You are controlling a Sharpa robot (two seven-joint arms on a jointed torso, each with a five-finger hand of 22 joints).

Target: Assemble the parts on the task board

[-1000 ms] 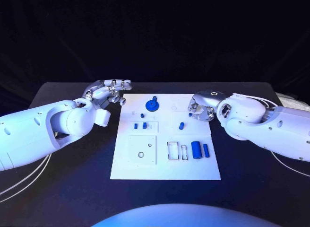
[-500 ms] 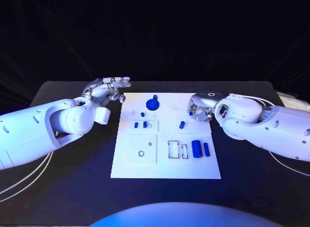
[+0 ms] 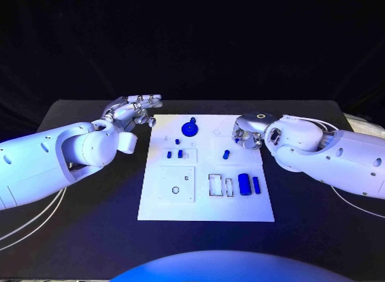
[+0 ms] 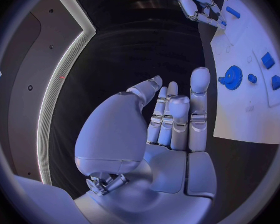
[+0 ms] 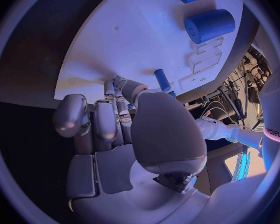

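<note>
At centre of the head view lies the white task board (image 3: 206, 205) with its blue parts: a gear (image 3: 189, 130) up top, a cylinder (image 3: 244, 181) lower right. Left hand (image 3: 133, 110) hovers upper left, off the board, fingers apart and empty. Right hand (image 3: 247, 134) sits at the board's right edge. Left wrist view: extended fingers (image 4: 199, 102), nothing held. Right wrist view: curled fingers (image 5: 96, 122) over the board; whether they hold anything, I cannot tell.

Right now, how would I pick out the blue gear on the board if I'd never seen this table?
Find the white task board in the middle of the black table. Go to its far edge, between the two robot hands. The blue gear lies there: round and toothed, unlike the small pegs and cylinders nearer you.
</note>
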